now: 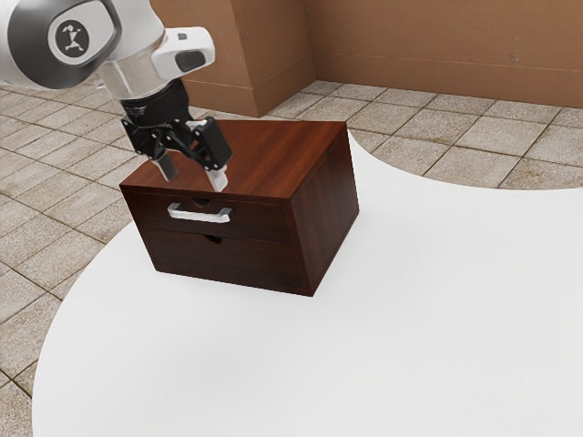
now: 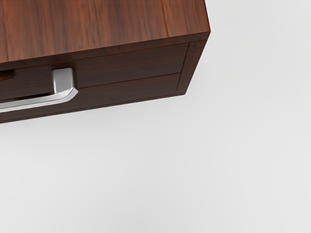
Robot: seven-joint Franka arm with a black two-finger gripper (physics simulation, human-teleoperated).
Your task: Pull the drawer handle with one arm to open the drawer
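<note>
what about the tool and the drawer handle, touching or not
Apart. The exterior view shows the open tool hanging above the handle, with a strip of the cabinet showing between them.

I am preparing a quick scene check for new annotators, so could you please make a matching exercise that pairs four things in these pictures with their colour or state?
Things:
1. gripper
2. drawer handle
3. cabinet
4. table

Descriptions:
A. white, with a rounded edge
B. dark reddish wood
C. black, fingers open, just above the cabinet's front top edge
D. silver, on the front of the upper drawer

Pairs: 1-C; 2-D; 3-B; 4-A
</note>
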